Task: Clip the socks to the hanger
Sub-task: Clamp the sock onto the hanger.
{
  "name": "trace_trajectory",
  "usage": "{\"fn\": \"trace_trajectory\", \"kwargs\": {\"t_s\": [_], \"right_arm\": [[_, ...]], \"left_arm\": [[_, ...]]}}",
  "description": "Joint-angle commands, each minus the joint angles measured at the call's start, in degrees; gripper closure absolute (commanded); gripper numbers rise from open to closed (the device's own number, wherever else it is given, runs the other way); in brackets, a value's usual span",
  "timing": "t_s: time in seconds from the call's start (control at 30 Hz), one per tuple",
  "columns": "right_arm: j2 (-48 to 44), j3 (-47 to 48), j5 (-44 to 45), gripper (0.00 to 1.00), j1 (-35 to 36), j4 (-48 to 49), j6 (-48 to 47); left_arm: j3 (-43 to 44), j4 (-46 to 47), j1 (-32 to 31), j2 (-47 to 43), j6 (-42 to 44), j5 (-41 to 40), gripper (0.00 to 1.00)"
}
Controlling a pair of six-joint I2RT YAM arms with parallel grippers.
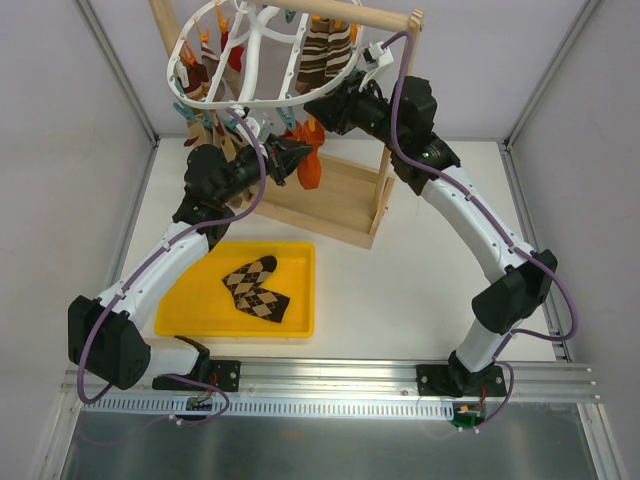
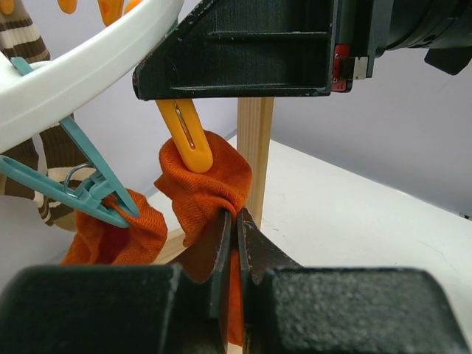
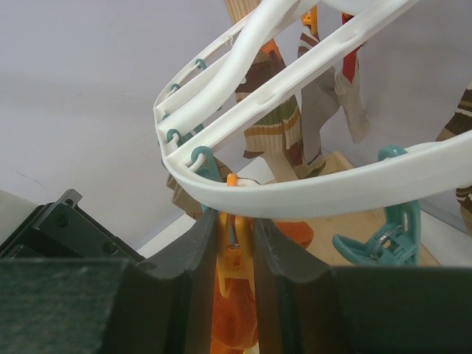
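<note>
The white hanger (image 1: pixel 255 95) hangs from the wooden stand. One orange-red sock (image 2: pixel 203 184) hangs below its rim with an orange peg (image 2: pixel 188 133) on its top edge. My left gripper (image 2: pixel 237 219) is shut on this sock just below the peg. From the top it shows at the front of the hoop (image 1: pixel 303 157), with the sock (image 1: pixel 310 172) beneath. My right gripper (image 3: pixel 236 221) is shut on the same orange peg (image 3: pixel 234 258), squeezing its handles under the hoop (image 3: pixel 332 192). A second orange-red sock (image 2: pixel 118 232) hangs beside it from a teal peg (image 2: pixel 88 188).
A yellow tray (image 1: pixel 185 315) holds two argyle socks (image 1: pixel 255 288) at the front left. The wooden stand's base (image 1: pixel 340 205) and post (image 1: pixel 390 150) sit behind the grippers. Brown striped socks (image 1: pixel 328 45) hang from the far pegs. A free teal peg (image 3: pixel 383 236) hangs to the right.
</note>
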Motion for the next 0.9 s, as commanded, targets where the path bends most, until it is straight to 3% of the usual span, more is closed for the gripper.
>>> {"fn": "trace_trajectory", "kwargs": {"t_s": [0.0, 0.13, 0.17, 0.27, 0.7, 0.73, 0.83, 0.87], "right_arm": [[-2.52, -0.05, -1.03, 0.91, -0.25, 2.37, 0.39], [-2.26, 0.39, -1.64, 0.80, -0.34, 2.28, 0.92], [-2.26, 0.39, -1.73, 0.66, -0.34, 2.19, 0.92], [-2.26, 0.48, -1.64, 0.43, -0.34, 1.49, 0.57], [-7.34, -0.39, 0.20, 0.01, -0.43, -8.61, -3.73], [-8.14, -0.74, 0.12, 0.00, -0.52, -9.66, -4.17], [-12.09, -2.67, 1.51, 0.00, -0.87, -14.93, -4.79], [-13.32, -3.55, 1.69, 0.00, -0.87, -15.64, -5.05]], "left_arm": [[1.95, 3.67, 0.43, -0.80, 0.04, 1.22, 1.00], [1.86, 3.67, 0.52, -0.45, 0.04, 1.13, 1.00], [1.86, 3.67, 0.52, -0.45, 0.13, 1.05, 1.00], [1.95, 3.58, 0.61, -0.45, 0.13, 0.87, 1.00], [2.57, 1.91, 0.70, 0.34, 0.66, -1.41, 0.98], [2.48, 1.65, 0.78, 0.25, 0.83, -1.76, 0.94], [1.78, 0.86, 0.70, -0.71, 0.66, -2.81, 0.49], [1.51, 0.42, 0.70, -1.15, 0.40, -3.78, 0.22]]}}
